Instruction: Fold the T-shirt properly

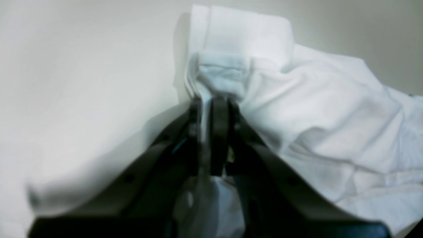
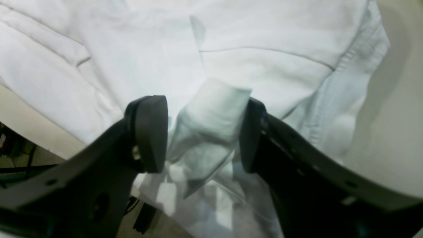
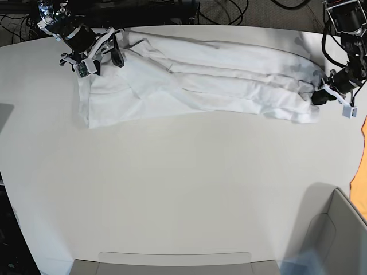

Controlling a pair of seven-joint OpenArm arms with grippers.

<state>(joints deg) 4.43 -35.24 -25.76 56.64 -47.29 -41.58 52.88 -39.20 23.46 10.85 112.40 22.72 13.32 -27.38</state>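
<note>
- T-shirt (image 3: 200, 80) lies stretched across your table's (image 3: 172, 189) far side.
- Your left gripper (image 1: 211, 102) pinches its hem.
- Your right gripper (image 2: 201, 132) is spread around a fold.

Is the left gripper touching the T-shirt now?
Touching. The left wrist view shows the left gripper with jaws shut on a bunched edge of the T-shirt.

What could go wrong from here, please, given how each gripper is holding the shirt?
The right gripper stands open around a fabric fold, so the T-shirt could slip free there when pulled. The left gripper pinches only a thin edge, which may tear loose. The shirt lies near the table's far edge and could slide off.
</note>
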